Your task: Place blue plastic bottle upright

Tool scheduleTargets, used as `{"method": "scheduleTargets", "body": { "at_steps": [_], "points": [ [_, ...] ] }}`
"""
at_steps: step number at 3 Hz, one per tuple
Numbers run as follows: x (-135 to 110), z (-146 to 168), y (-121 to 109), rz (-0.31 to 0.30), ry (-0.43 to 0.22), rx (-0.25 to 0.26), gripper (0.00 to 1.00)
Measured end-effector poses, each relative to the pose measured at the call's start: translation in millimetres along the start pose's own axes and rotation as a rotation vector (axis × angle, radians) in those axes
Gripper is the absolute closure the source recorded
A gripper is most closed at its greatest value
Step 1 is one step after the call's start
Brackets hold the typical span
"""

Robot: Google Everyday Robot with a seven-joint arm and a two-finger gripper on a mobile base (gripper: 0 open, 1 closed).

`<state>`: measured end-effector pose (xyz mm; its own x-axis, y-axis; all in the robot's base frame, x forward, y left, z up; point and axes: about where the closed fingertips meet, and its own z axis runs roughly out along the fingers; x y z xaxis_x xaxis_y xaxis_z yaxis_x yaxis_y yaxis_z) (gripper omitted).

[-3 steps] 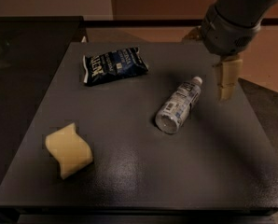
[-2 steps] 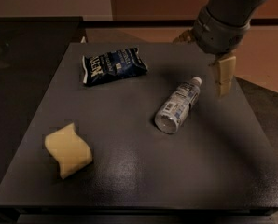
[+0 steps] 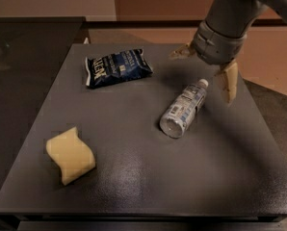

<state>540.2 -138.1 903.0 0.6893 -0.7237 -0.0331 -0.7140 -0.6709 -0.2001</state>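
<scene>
The blue plastic bottle point(image 3: 184, 109) lies on its side on the dark table point(image 3: 134, 177), right of centre. Its white cap point(image 3: 202, 83) points to the back right and its base faces front left. My gripper point(image 3: 205, 67) hangs just above and behind the cap end. It is open and empty. One tan finger point(image 3: 228, 83) is to the right of the cap, close to it, and the other finger point(image 3: 182, 52) is behind and to the left. Neither finger touches the bottle.
A dark blue crinkled snack bag point(image 3: 117, 67) lies at the back left of the table. A yellow sponge point(image 3: 70, 154) lies at the front left. The table's right edge point(image 3: 266, 129) is close to the gripper, with floor beyond it.
The gripper has moved a little left and down towards the bottle's cap end. The bottle, bag and sponge have not moved.
</scene>
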Motion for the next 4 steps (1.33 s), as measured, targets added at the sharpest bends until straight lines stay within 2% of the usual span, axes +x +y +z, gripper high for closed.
{"method": "scheduleTargets", "body": {
  "at_steps": [2, 4],
  "points": [
    [-1, 28, 9, -0.172, -0.027, -0.077, 0.00],
    [-7, 51, 19, -0.274, -0.027, -0.164, 0.00]
  ]
}}
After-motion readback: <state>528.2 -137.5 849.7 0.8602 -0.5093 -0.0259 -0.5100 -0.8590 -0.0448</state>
